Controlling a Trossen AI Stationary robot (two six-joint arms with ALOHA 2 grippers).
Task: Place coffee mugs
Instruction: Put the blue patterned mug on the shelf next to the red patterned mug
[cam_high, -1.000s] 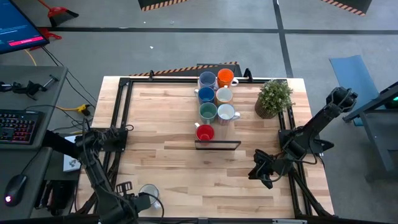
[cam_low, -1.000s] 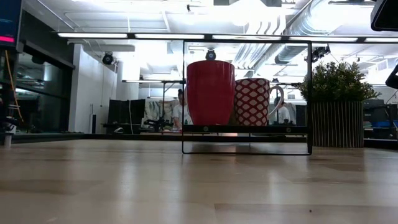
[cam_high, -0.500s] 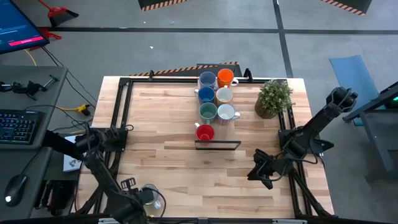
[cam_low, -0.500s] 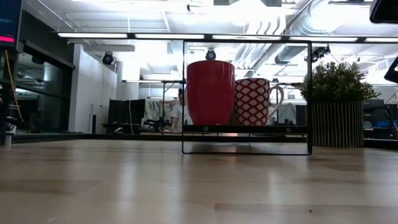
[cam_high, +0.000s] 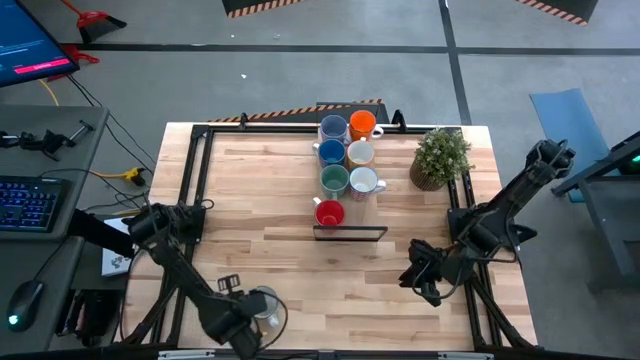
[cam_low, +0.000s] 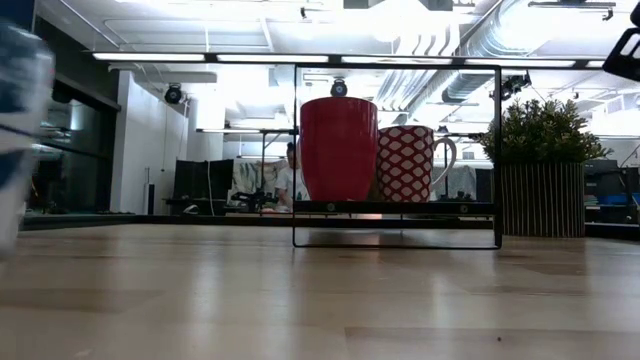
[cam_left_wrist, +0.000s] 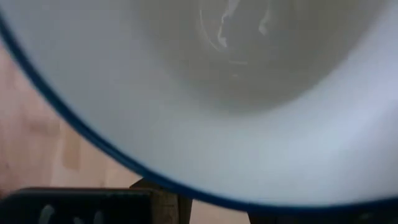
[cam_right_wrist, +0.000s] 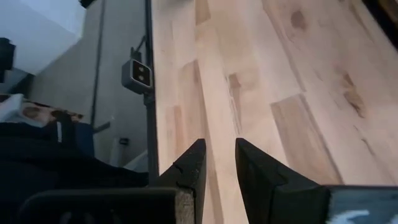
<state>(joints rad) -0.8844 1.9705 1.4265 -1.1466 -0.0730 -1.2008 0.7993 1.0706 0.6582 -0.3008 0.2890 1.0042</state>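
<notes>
A white mug with a blue rim (cam_high: 266, 303) sits in my left gripper (cam_high: 247, 312) above the table's near edge, left of centre. Its inside (cam_left_wrist: 249, 93) fills the left wrist view, and it shows blurred at the low view's left edge (cam_low: 20, 130). Seven mugs stand in a black wire rack (cam_high: 350, 232) at the far middle: light blue (cam_high: 333, 129), orange (cam_high: 362, 124), dark blue (cam_high: 331, 152), cream (cam_high: 360, 153), green (cam_high: 334, 179), white (cam_high: 365, 182) and red (cam_high: 329, 212). My right gripper (cam_high: 420, 272) waits near the table's right edge, fingers almost together and holding nothing. My left gripper is shut on the white mug at its wall or rim (cam_high: 254, 308) on the side toward the table's left. The mug's mouth faces the wrist camera, and the fingers show below its blue rim (cam_left_wrist: 124, 155). Whether one finger is inside cannot be told.
A potted green plant (cam_high: 440, 158) stands right of the rack near the far right corner. A black metal frame (cam_high: 200, 170) runs round the table's edges. Bare wood (cam_high: 300, 270) lies between the rack and the near edge. A keyboard and monitor sit off the table to the left.
My left gripper has carried the white mug toward the table's right and slightly toward the far edge, staying close to the near edge. The mug has come into the low view at its left edge. The right arm has risen a little.
</notes>
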